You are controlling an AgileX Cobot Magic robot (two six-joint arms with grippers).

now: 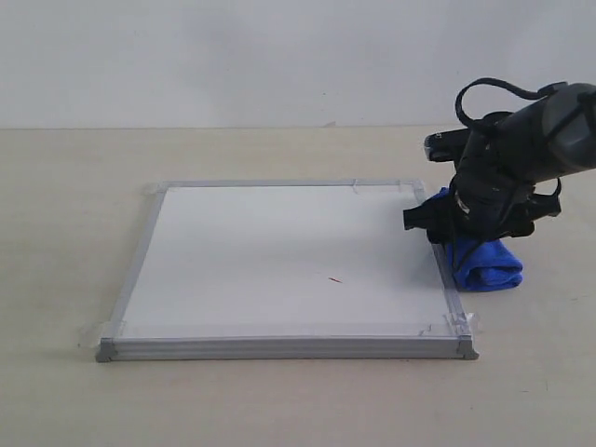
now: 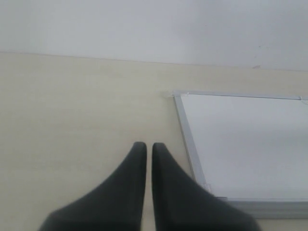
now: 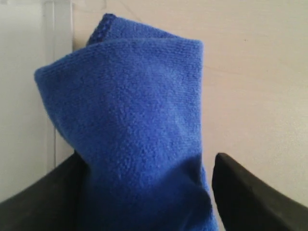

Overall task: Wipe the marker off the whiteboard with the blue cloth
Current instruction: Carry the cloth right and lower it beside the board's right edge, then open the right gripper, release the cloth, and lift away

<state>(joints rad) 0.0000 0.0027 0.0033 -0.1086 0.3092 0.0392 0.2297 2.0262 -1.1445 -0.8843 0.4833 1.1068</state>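
The whiteboard lies flat on the table, silver-framed and taped at its corners. Of the marker I see only a short red dash right of the board's middle; no wavy line shows. The blue cloth lies bunched on the table against the board's right edge. My right gripper is down over it. In the right wrist view the cloth sits between the open fingers of my right gripper: one finger touches it, the other stands slightly apart. My left gripper is shut and empty, above bare table beside the whiteboard's corner.
The pale beige table runs to a white wall behind. The right arm's black body and cable loop hang to the right of the board's far right corner. My left arm is out of the exterior view.
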